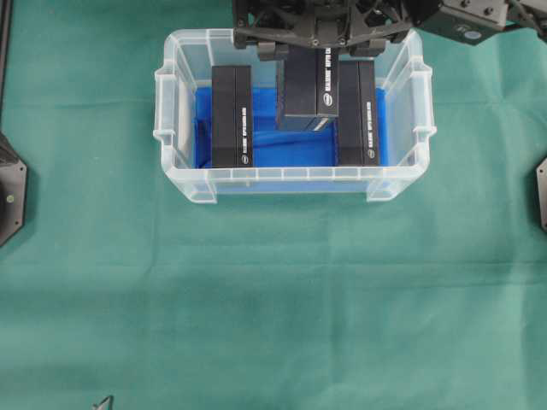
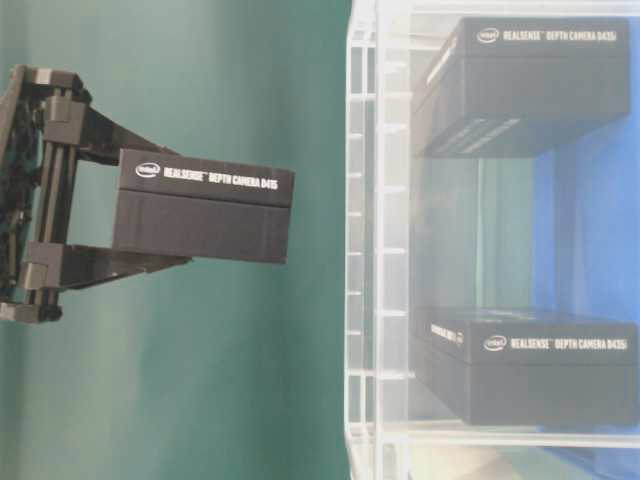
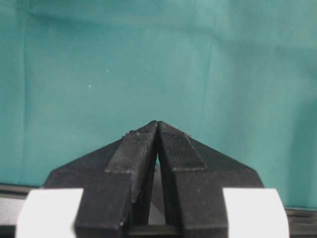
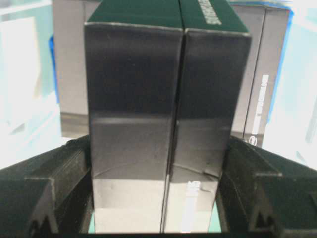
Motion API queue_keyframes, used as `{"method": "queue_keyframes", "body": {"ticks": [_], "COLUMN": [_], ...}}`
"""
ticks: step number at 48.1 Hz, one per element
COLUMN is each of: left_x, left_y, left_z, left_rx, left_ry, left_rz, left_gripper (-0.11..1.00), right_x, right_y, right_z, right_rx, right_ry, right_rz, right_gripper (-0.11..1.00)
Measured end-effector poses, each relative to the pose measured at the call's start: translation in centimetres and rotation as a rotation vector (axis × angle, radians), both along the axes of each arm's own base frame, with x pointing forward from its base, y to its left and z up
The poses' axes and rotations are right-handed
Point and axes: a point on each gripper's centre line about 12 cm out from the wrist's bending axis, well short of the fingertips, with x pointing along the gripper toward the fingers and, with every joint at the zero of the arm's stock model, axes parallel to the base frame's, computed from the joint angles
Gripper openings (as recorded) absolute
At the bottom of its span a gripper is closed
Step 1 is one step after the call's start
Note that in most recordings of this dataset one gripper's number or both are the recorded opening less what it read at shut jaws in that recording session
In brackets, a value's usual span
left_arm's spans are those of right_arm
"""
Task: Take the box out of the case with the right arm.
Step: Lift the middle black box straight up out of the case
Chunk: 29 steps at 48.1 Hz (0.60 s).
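Note:
My right gripper (image 1: pixel 316 49) is shut on a black box (image 1: pixel 308 90), one finger on each long side, holding it raised over the back middle of the clear case (image 1: pixel 171 128) with its blue bottom. The table-level view shows this box (image 2: pixel 205 205) and the right gripper (image 2: pixel 150 205) outside the case's wall (image 2: pixel 365 250). Up close, the box (image 4: pixel 163 99) fills the gap between the right gripper's (image 4: pixel 161 168) fingers (image 4: pixel 64 173). My left gripper (image 3: pixel 157 126) is shut on nothing over green cloth.
Two more black boxes stay in the case, one on the left (image 1: pixel 231 115) and one on the right (image 1: pixel 357 111), either side of the lifted one. Green cloth (image 1: pixel 273 299) covers the table around the case. Black mounts sit at the left edge (image 1: pixel 8 188) and right edge (image 1: pixel 541 192).

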Motion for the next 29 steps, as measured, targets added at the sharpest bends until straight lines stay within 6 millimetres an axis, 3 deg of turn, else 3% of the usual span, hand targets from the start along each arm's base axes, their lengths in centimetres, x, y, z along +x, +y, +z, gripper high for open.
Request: {"method": "queue_keyframes", "body": {"ticks": [29], "left_x": [0.00], "left_y": [0.00], "left_z": [0.00], "left_rx": [0.000], "left_ry": [0.000], "left_rz": [0.000], "left_gripper": [0.00], "right_x": [-0.01], "right_y": [0.20], "right_z": [-0.09], "right_rx": [0.012], "right_ry": [0.007], "right_rz": [0.004], "right_gripper": [0.65]}}
